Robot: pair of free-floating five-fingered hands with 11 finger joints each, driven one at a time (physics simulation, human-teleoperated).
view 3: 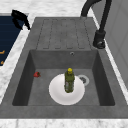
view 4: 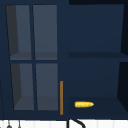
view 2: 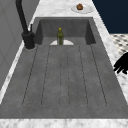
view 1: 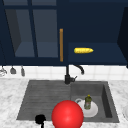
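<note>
My left hand (view 1: 40, 119) hovers over the sink's front rim beside the ribbed drainboard (view 1: 45, 97), holding nothing. Its fingers hang relaxed, as the left side view (view 2: 122, 64) and the right side view (view 3: 19, 16) also show. A green bottle (view 1: 87, 102) with a yellow cap stands upright on a white plate (view 1: 93, 112) in the basin; the bottle (view 3: 69, 80) and plate (view 3: 57, 93) are far from the hand. A big red ball (view 1: 67, 115) shows only in the front view, near the camera. A small red thing (view 3: 37, 74) lies by the basin's front wall.
A black faucet (view 1: 68, 75) rises behind the sink. A yellow corn cob (view 1: 83, 50) lies on the open cabinet shelf (view 4: 84, 104), right of a glass door with a brass handle (view 1: 61, 45). A plate with a brown item (view 2: 80, 7) stands on the counter. Utensils (view 1: 13, 70) hang at left.
</note>
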